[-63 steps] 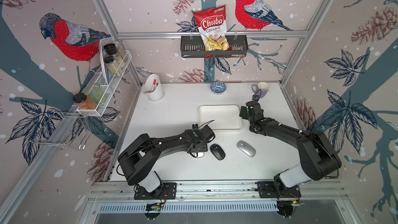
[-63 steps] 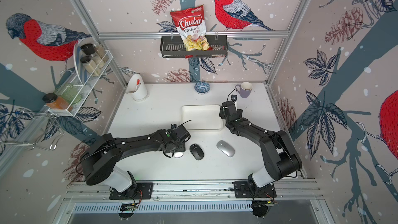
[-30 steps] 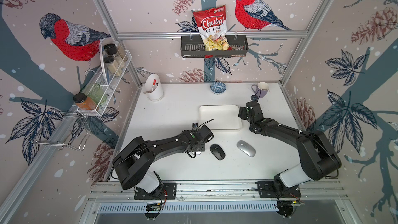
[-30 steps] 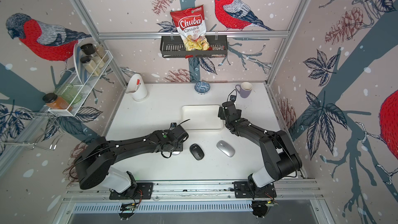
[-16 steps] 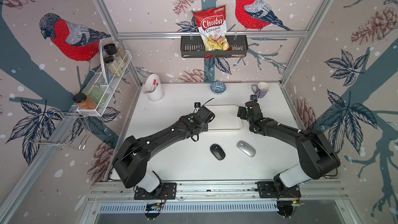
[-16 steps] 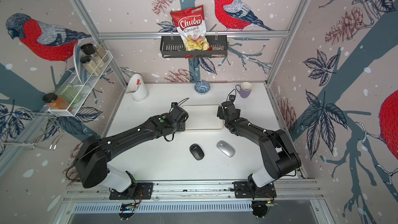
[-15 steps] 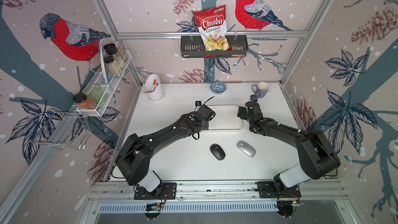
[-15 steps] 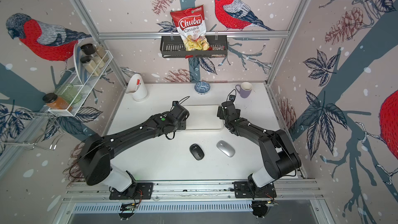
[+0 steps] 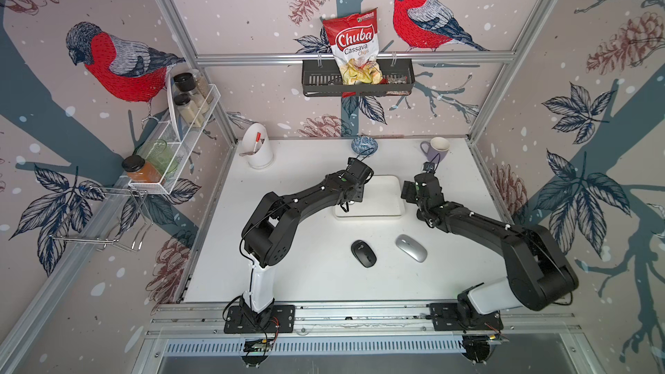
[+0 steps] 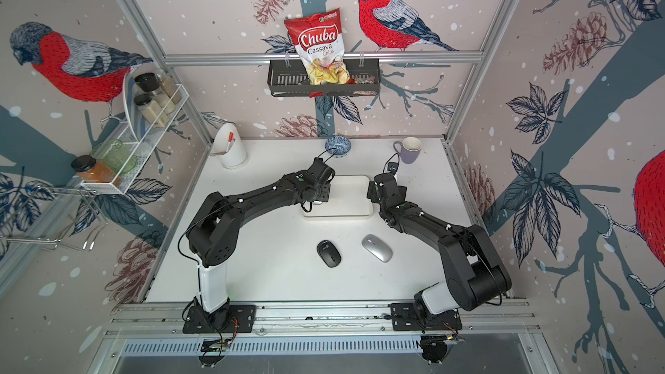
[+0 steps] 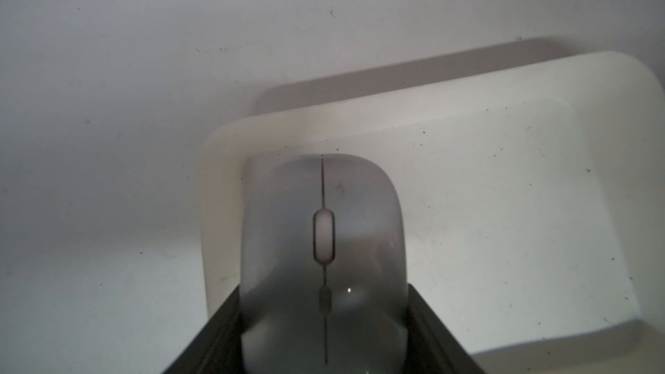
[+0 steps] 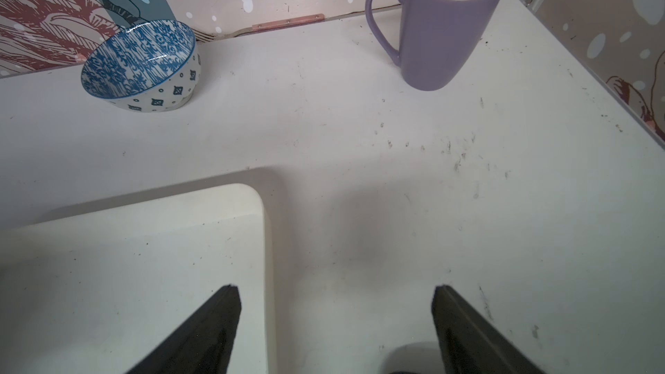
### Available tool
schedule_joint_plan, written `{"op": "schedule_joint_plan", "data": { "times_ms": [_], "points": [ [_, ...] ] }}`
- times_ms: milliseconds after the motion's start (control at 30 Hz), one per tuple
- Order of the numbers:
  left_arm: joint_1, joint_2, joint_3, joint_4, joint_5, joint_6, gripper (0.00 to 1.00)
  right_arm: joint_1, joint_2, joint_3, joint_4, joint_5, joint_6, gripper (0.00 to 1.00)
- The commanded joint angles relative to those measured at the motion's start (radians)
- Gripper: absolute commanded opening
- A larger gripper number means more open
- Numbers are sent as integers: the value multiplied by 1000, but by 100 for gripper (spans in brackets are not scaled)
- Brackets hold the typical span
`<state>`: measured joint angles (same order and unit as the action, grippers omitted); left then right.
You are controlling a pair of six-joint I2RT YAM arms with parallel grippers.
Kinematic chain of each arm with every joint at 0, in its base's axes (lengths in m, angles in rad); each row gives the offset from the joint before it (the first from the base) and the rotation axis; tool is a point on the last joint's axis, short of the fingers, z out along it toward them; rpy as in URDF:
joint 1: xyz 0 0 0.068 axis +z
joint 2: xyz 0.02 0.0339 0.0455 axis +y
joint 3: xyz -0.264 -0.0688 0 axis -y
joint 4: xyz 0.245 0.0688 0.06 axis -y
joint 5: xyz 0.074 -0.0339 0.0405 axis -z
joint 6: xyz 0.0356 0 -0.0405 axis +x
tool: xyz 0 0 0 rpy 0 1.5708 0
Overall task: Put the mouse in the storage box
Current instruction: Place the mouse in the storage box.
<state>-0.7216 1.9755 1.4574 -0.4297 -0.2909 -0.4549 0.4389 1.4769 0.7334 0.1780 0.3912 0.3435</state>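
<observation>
Clamping white mouse (image 11: 324, 246) over storage box (image 11: 503, 210), left claw (image 11: 324, 336); seemingly arm-hidden from above.

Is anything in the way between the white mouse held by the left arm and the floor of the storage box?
Nothing visible. The left gripper holds the white mouse over the left end of the storage box, whose floor shows bare. The right gripper is open at the opposite rim, holding nothing.

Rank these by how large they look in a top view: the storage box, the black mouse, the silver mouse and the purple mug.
1. storage box, partly hidden
2. silver mouse
3-4. purple mug and black mouse look alike; the mug stands farther away, so I leave them unranked.
</observation>
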Motion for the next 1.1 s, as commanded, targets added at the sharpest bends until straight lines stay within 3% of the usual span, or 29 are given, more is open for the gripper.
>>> {"op": "schedule_joint_plan", "data": {
  "times_ms": [0,367,1067],
  "points": [
    [3,14,-26,12,19,0,61,-6,6,11,14,7,-9,88],
    [3,12,-105,28,-7,-56,61,-20,18,35,28,-9,-21,88],
    [2,-8,-103,-7,-91,-88,70,-22,5,5,31,-11,-15,88]
  ]
}}
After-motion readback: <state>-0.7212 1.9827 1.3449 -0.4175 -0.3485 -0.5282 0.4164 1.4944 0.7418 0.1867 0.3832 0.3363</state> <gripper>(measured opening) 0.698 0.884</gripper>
